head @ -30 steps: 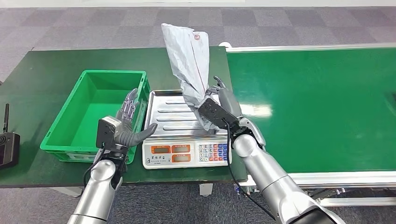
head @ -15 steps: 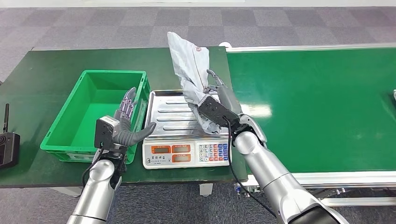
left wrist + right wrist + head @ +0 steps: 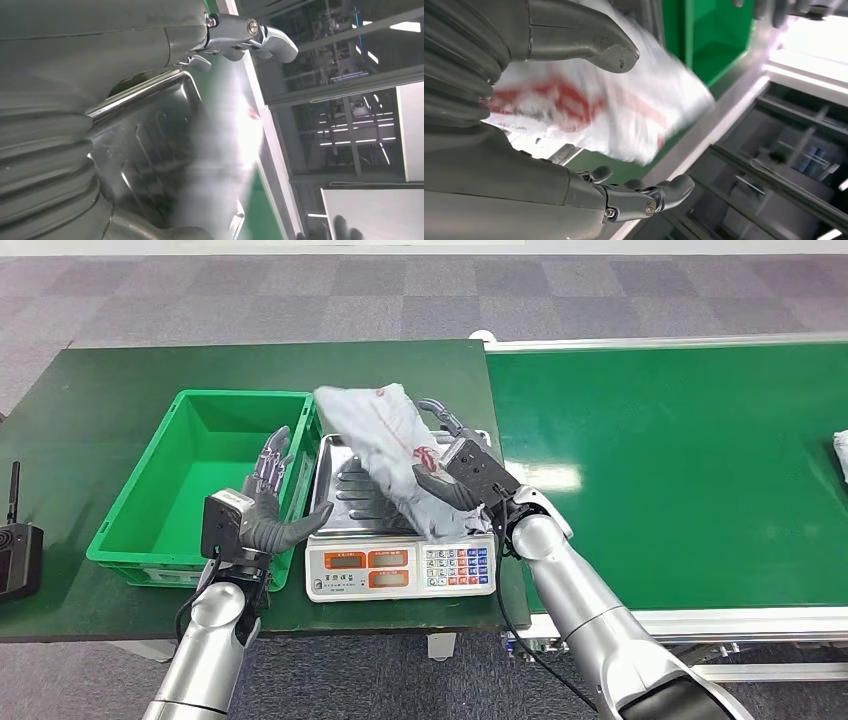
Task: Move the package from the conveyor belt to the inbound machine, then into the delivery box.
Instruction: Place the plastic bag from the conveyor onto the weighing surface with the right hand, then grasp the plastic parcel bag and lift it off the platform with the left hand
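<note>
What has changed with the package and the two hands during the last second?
The package tipped from upright and came down across the scale's tray, toward the green box. The right hand lowered with it; its fingers look apart now, so it seems released. The left hand, scale and box stayed put.

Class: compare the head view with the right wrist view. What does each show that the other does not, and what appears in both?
Head view alone: the scale's keypad and the green conveyor belt.

Right wrist view alone: metal framing beyond the table.

Both: the white plastic package with red print over the steel scale tray, by the right hand.
</note>
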{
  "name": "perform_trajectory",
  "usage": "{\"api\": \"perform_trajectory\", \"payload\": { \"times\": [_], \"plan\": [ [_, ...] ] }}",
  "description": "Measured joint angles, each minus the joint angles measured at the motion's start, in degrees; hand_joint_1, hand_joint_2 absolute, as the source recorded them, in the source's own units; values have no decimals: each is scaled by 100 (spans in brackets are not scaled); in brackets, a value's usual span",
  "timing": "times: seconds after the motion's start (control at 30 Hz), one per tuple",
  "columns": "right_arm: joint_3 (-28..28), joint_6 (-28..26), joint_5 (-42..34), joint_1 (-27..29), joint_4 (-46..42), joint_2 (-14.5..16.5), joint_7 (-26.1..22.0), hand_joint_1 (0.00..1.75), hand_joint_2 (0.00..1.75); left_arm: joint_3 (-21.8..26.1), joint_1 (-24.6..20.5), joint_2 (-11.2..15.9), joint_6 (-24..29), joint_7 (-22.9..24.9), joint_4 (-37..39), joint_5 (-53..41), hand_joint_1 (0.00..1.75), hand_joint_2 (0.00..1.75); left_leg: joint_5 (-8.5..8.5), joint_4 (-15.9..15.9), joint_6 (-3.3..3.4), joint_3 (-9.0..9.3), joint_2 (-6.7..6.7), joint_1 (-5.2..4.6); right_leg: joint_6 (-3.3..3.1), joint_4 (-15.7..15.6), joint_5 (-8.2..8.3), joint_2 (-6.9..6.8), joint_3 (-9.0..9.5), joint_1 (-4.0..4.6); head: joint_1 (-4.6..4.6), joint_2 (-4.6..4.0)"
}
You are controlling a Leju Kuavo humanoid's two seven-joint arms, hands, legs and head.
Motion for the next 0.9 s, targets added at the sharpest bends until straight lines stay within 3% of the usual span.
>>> {"api": "perform_trajectory", "payload": {
  "times": [0.27, 0.57, 0.7, 0.9],
  "plan": [
    [-340, -816, -427, 29, 67, 1, -437, 0, 175, 0, -4, 16, 216, -27, -54, -170, 0, 175, 0, 1, 0, 0, 0, 0, 0, 0, 0, 0, 0, 0, -1, 0],
    [-795, -1227, -1270, 222, 254, 35, -536, 0, 175, -21, -170, 62, 247, 167, 44, -588, 0, 175, 0, 1, 0, 1, 0, 0, 0, 0, 0, -1, -2, 0, -1, 0],
    [-856, -1189, -1393, 332, 290, 35, -542, 0, 175, -199, -558, 184, 248, 287, 490, -1568, 0, 175, 2, 2, 0, 2, 0, 0, -1, 0, 3, -1, -3, 0, -1, 0],
    [-873, -1245, -1405, 399, 285, 26, -460, 0, 175, -711, -1678, 314, 286, 304, 1804, -2884, 0, 175, 7, 3, -2, 3, 0, 0, -5, 0, 12, -1, -4, 0, -1, 0]
  ]
}}
